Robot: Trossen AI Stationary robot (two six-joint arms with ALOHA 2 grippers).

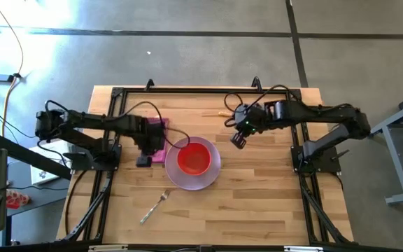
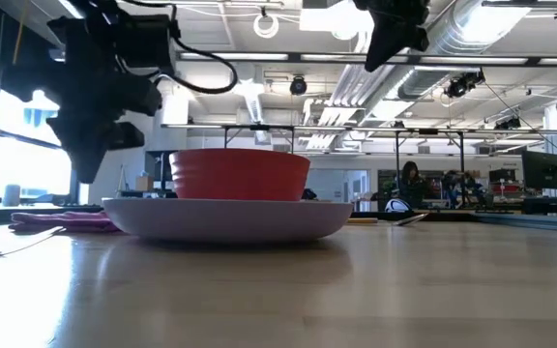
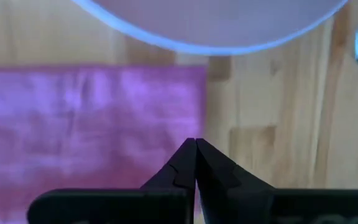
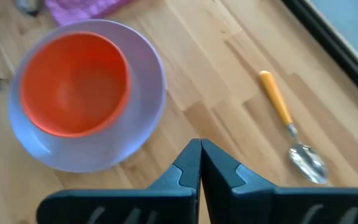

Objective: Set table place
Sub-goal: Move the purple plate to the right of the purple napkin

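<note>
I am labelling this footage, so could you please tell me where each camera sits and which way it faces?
High: overhead, straight down on the table; both arms show.
Low: tabletop height, level across the plate and red bowl; arms hang above.
Left wrist: above the napkin; left gripper shut.
Right wrist: above the spoon; right gripper shut.
Shared: high and right wrist both show bowl in plate.

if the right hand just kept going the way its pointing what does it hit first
Probably bare table, in the gap between the lavender plate and the yellow-handled spoon. The shut right hand aims between them, though depth is hard to judge.
</note>
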